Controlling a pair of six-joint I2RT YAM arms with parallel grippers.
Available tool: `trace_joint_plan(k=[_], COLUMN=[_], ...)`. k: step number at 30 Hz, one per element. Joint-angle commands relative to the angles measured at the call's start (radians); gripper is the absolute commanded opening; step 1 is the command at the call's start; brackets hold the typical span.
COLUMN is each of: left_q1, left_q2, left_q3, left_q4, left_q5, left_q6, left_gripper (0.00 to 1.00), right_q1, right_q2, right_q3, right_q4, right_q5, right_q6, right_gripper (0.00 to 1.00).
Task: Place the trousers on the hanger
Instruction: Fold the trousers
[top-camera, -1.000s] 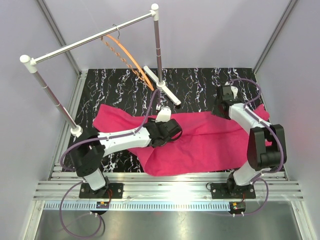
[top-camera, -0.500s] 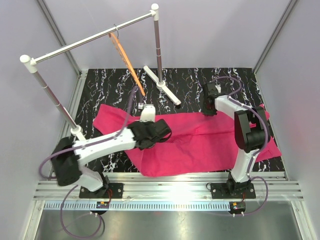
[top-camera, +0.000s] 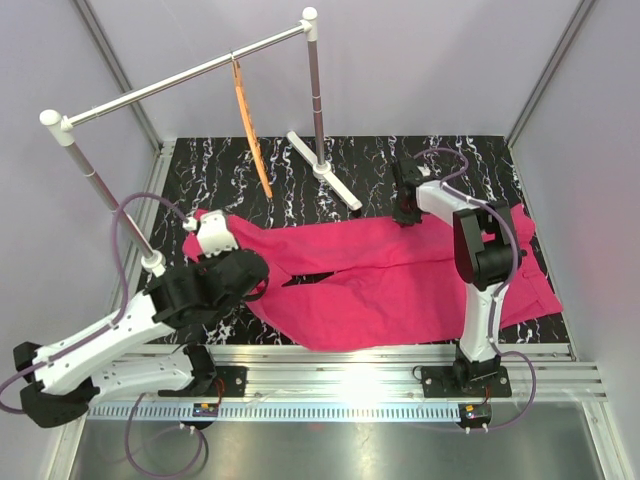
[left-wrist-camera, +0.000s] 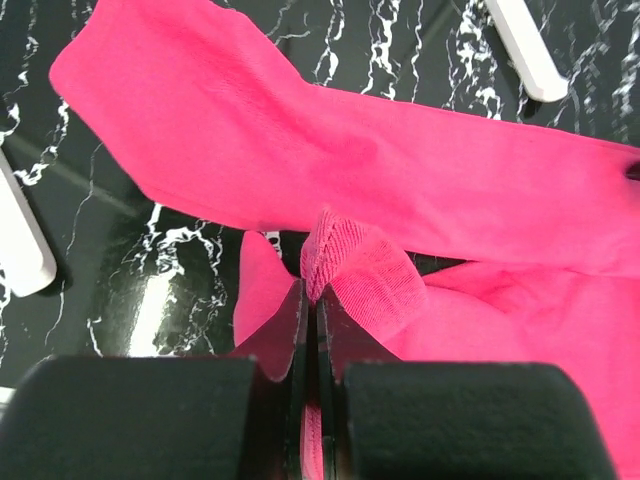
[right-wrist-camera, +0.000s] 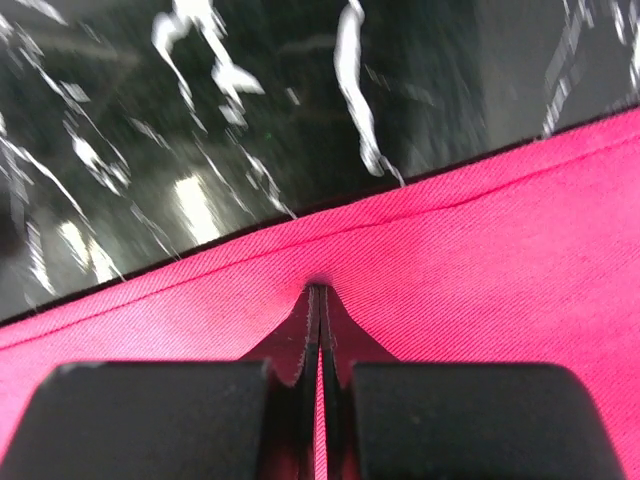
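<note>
**Top external view.** Locate the trousers (top-camera: 400, 285) spread flat on the black marbled desk (top-camera: 380, 160), running from 9 o'clock to 3 o'clock. Find the hanger (top-camera: 250, 125) at 12 o'clock, hung from the silver rail (top-camera: 170, 88), well apart from the cloth. Note the left pincer (top-camera: 252, 282) at 8 o'clock, low on the left part of the trousers. Note the right pincer (top-camera: 405, 208) at 2 o'clock, on the far edge of the trousers.

**Left wrist view.** Confirm the left pincer (left-wrist-camera: 312, 300) fully closed, with a raised fold of the trousers nipped between the jaws. Observe one trouser leg lying across the desk from 10 o'clock to 3 o'clock. Observe a white rail foot (left-wrist-camera: 20, 240) at 9 o'clock.

**Right wrist view.** Confirm the right pincer (right-wrist-camera: 320, 305) fully closed, gripping the trousers just inside their far edge, with the cloth puckered at the tips. Observe bare desk from 9 o'clock to 1 o'clock.
</note>
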Motion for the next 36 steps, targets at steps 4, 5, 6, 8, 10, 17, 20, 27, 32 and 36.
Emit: trace_joint_plan(k=[4,5,6,8,10,17,20,27,32,36], left_q1=[-0.004,-0.004,-0.004,-0.004,-0.004,-0.004,-0.004,-0.004,-0.003,-0.001], left_q2=[-0.111,-0.121,-0.125,-0.125,-0.124,-0.151,-0.159,-0.142,-0.128,-0.165], left_q3=[-0.018,-0.021,-0.023,-0.02,-0.015,-0.027,-0.029,-0.024,-0.036,-0.041], left_q4=[-0.084,-0.093,-0.101,-0.139,-0.184,-0.242,-0.293,-0.382,-0.469,-0.471], left_q5=[-0.078,-0.083,-0.095,-0.107,-0.129,-0.159,-0.184,-0.221,-0.241,-0.296], left_q6=[-0.084,-0.092,-0.108,-0.128,-0.168,-0.254,-0.325,-0.469,-0.581,-0.619], left_gripper=[0.0,0.0,0.0,0.0,0.0,0.0,0.0,0.0,0.0,0.0], right_q1=[0.001,0.002,-0.001,-0.003,-0.021,-0.073,-0.076,-0.09,-0.104,-0.194], right_q2=[0.183,0.2,0.234,0.261,0.289,0.332,0.346,0.192,-0.129,-0.372], right_q3=[0.193,0.222,0.275,0.325,0.385,0.55,0.602,0.575,0.228,0.005], right_q4=[-0.079,-0.103,-0.114,-0.148,-0.165,-0.185,-0.171,-0.148,-0.045,-0.083], right_q5=[0.017,0.025,0.035,0.069,0.077,0.063,0.074,0.144,0.252,0.184], right_q6=[0.023,0.025,0.025,0.026,0.031,0.005,-0.026,-0.086,-0.067,0.008], right_gripper=[0.0,0.0,0.0,0.0,0.0,0.0,0.0,0.04,0.28,0.38])
